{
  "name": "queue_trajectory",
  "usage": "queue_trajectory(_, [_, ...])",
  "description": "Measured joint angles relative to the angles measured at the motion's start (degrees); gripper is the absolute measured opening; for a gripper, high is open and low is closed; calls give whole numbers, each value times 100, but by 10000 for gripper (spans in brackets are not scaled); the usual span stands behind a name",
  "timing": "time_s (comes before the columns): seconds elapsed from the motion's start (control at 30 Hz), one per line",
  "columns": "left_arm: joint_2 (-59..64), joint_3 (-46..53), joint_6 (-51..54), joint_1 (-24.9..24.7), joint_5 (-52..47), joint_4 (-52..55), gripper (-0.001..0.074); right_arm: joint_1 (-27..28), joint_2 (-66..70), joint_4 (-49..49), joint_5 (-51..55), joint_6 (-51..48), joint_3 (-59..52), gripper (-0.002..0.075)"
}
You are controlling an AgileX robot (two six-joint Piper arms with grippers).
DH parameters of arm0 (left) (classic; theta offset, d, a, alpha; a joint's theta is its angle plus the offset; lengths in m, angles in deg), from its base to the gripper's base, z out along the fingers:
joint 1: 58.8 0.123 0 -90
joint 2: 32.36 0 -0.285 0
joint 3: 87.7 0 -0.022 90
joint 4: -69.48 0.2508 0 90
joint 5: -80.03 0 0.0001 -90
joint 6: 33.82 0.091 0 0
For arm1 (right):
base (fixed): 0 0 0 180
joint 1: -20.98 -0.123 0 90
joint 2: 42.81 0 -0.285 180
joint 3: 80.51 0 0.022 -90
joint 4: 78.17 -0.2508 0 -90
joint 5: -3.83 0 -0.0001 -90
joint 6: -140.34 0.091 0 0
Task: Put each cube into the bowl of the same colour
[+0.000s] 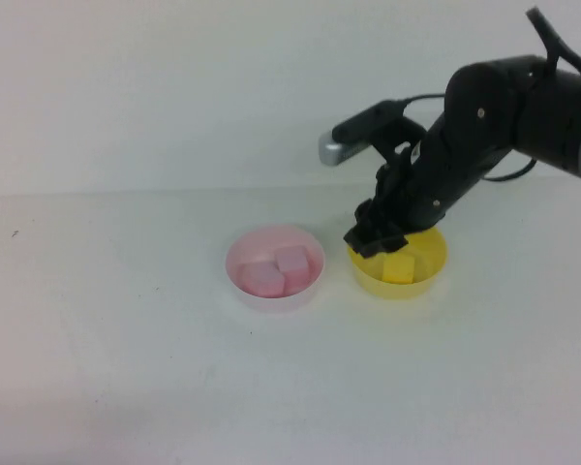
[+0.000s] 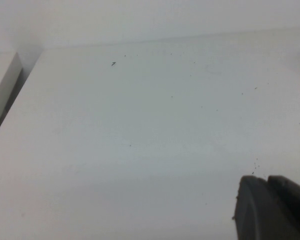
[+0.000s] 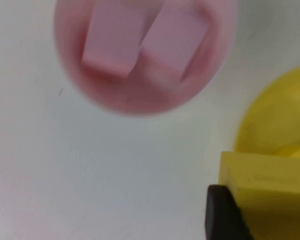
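The pale pink bowl (image 1: 244,283) holds two pink cubes (image 1: 292,261) (image 1: 263,279). The yellow bowl (image 1: 436,262) stands right of it with one yellow cube (image 1: 400,267) inside. My right gripper (image 1: 376,240) hangs over the yellow bowl's left rim, shut on the second yellow cube (image 3: 265,190). In the right wrist view one dark finger (image 3: 222,215) presses that cube's side, with the yellow bowl (image 3: 275,120) behind it and the pink bowl (image 3: 140,107) with its pink cubes (image 3: 112,42) beyond. My left gripper (image 2: 265,181) is shut and empty over bare table, out of the high view.
The white table (image 1: 126,368) stretches to the left and front of the bowls. The left wrist view shows the table's edge and a dark gap (image 2: 10,100) beside a white block.
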Motion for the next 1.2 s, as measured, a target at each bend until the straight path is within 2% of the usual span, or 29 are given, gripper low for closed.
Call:
queue_trajectory(0.3, [0,0,0,0,0,0,0,220,484,557,-195,458,782,328])
queue_trajectory(0.37, [0,0,0,0,0,0,1,297,684,641,-281,474,791,377])
queue_trajectory(0.5, [0,0,0,0,0,0,1,394,974,716,-398,486,852,553])
queue_trajectory(0.57, [0,0,0,0,0,0,1,397,985,740,-402,486,939,582])
queue_trajectory(0.63, [0,0,0,0,0,0,1,397,985,754,-342,507,1075,543])
queue_trajectory(0.67, [0,0,0,0,0,0,1,397,960,751,-248,507,1155,476])
queue_trajectory(0.77, [0,0,0,0,0,0,0,397,790,760,98,521,1267,178])
queue_trajectory(0.83, [0,0,0,0,0,0,0,397,613,748,343,520,1279,77])
queue_trajectory(0.97, [0,0,0,0,0,0,0,397,107,739,691,523,1279,19])
queue_trajectory(1.2, [0,0,0,0,0,0,1,397,-1181,1150,1025,523,1279,6])
